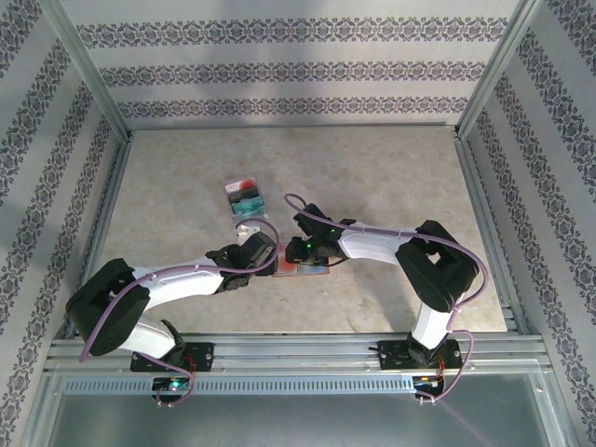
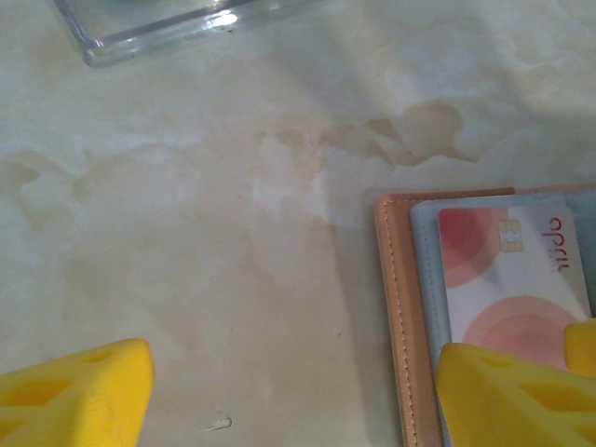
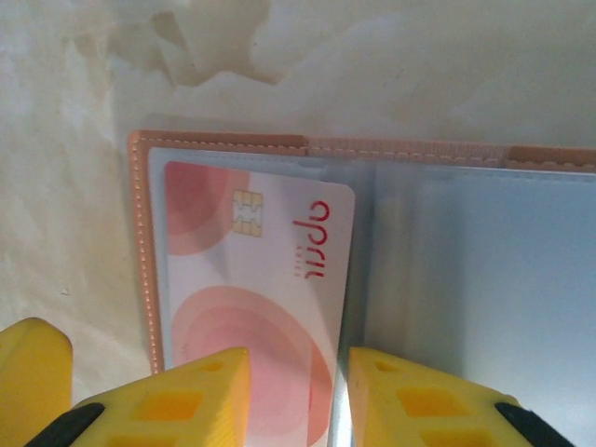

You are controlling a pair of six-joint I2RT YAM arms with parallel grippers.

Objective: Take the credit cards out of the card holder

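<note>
The tan card holder (image 3: 223, 142) lies open and flat on the mottled surface (image 2: 233, 233), with a red-and-white card (image 3: 251, 279) tucked in its end pocket. The left fingers (image 2: 74, 391) stand wide apart, one over bare surface and the other over the holder's stitched edge. The right fingers (image 3: 177, 400) are narrowly apart, one over the card and one over the neighbouring pocket.

Mottled beige table (image 1: 372, 168) with open card holder (image 3: 142, 242) and clear tray (image 2: 168, 30)

The card holder (image 3: 140, 242) is stitched leather-look with glossy pockets (image 3: 466, 261); the credit card (image 3: 261, 279) smooth plastic; fingers (image 3: 186, 400) matt plastic; counter (image 2: 186, 233) stone-look.
</note>
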